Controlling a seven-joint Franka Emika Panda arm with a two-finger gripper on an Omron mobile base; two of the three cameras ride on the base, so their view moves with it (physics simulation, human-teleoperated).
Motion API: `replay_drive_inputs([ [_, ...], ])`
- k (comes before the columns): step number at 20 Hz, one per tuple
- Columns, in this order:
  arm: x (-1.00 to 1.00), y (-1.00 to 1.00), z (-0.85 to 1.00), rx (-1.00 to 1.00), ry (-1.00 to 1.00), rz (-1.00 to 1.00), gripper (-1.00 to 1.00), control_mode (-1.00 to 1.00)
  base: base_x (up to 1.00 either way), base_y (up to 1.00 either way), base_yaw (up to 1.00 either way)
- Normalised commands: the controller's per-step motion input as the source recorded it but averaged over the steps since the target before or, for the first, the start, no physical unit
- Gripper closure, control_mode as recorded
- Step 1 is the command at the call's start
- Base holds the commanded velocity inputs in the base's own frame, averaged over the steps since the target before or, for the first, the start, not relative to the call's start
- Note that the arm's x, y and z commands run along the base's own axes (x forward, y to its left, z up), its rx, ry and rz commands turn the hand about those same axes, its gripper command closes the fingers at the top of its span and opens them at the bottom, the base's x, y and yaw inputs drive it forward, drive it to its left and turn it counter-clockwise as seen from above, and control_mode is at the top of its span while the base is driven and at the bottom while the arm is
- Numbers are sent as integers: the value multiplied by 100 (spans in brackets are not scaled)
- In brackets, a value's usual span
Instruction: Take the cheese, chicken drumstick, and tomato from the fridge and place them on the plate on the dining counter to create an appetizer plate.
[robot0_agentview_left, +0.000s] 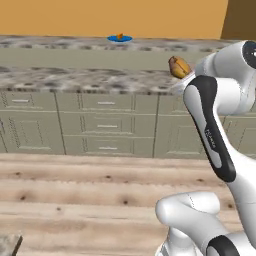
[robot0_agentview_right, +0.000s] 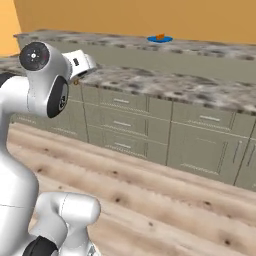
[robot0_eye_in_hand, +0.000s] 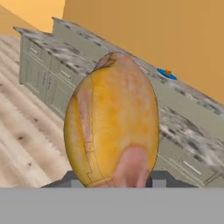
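My gripper (robot0_eye_in_hand: 111, 179) is shut on the chicken drumstick (robot0_eye_in_hand: 111, 120), a golden-brown piece that looms large in the hand view with a dark fingertip (robot0_eye_in_hand: 72, 178) on each side of its base. From the left base view the drumstick (robot0_agentview_left: 179, 66) hangs in the air in front of the near island's top. The blue plate (robot0_agentview_left: 120, 38) (robot0_agentview_right: 160, 39) (robot0_eye_in_hand: 167, 73) lies far off on the dining counter (robot0_agentview_left: 60, 43), with a small orange piece, the cheese (robot0_agentview_left: 120, 36) (robot0_agentview_right: 160, 36), on it. The tomato and the fridge are out of view.
A marble-topped island (robot0_agentview_left: 75, 77) (robot0_agentview_right: 165, 82) with olive drawers stands between me and the dining counter. Wooden floor (robot0_agentview_left: 75, 190) stretches in front of it. An orange wall (robot0_agentview_left: 100, 15) rises behind the counters.
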Motion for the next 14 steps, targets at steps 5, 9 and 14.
replay_drive_inputs([
  [5, 0, 0, 0, 0, 0, 0, 100, 100, 100, 0, 56],
  [9, 0, 0, 0, 0, 0, 0, 100, 100, 100, 0, 51],
  [14, 0, 0, 0, 0, 0, 0, 100, 100, 100, 0, 48],
])
